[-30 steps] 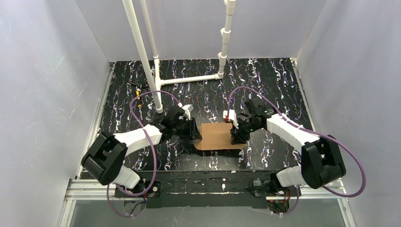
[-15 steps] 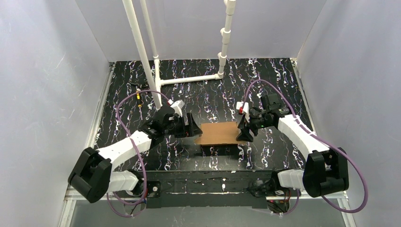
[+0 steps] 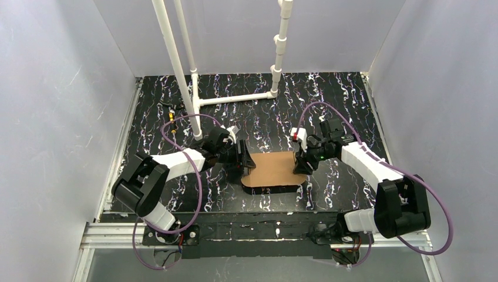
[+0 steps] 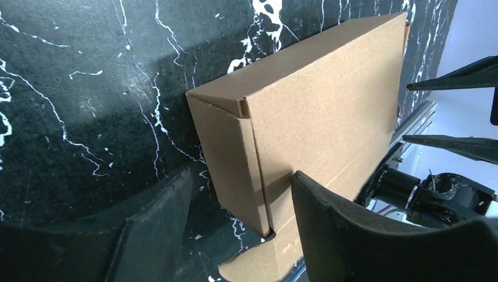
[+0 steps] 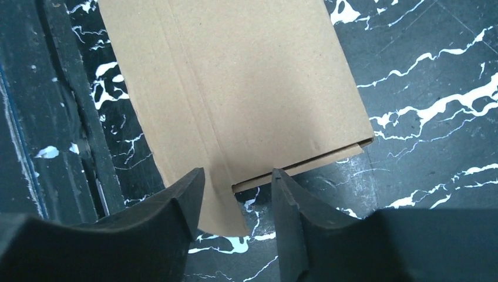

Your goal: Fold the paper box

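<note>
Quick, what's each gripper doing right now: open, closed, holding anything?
Left gripper: open, jaws straddling the end of the brown cardboard box, not clamped.
Right gripper: open over the box's other end, holding nothing.

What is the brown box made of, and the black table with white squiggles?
The box looks like thin cardboard: dull brown, speckled, with sharp creases and raw cut edges. The table looks smooth and slightly shiny, black with white marble-style veins; whether stone or printed covering, I cannot tell.
</note>
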